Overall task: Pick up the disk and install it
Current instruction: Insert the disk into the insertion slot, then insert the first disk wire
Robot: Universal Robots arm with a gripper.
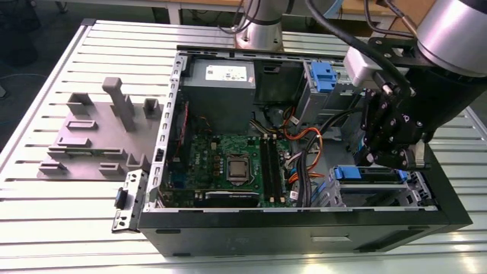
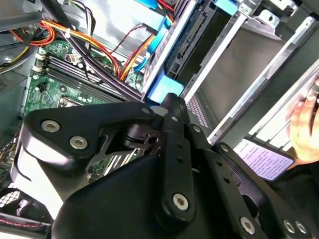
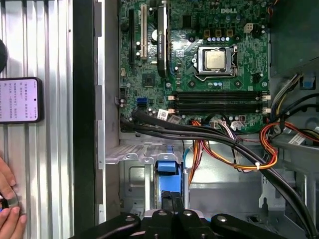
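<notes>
Blue plastic edges the disk (image 1: pixel 369 173), a flat hard drive seen edge-on in its carrier bracket. It sits in the grey metal drive cage (image 1: pixel 380 197) at the corner of the open black computer case (image 1: pixel 304 228) on the exterior view's right. The black two-fingered gripper (image 1: pixel 386 162) hangs straight over it. In both wrist views the gripper's fingers are drawn narrow, close together, with their tips at the blue bracket of the disk (image 3: pixel 168 174); whether they pinch it cannot be told. In the second wrist view the gripper (image 2: pixel 172 102) stands just at the blue end of the disk (image 2: pixel 192 40), whose dark connector edge runs along the cage wall. A bundle of black, orange and yellow cables (image 3: pixel 209 137) crosses between the cage and the green motherboard (image 3: pixel 149 94). A big grey power supply box (image 1: pixel 220 94) fills the far corner of the case, with a second blue-tabbed drive (image 1: pixel 323 77) beside it. The case lies on a pale slatted metal table (image 1: pixel 91 57), which also bears a grey moulded fixture (image 1: pixel 99 131) on the exterior view's left. In the first wrist view a black phone (image 3: pixel 20 99) lies on the slats beside the case, and a person's hand (image 3: pixel 9 204) rests near it.
</notes>
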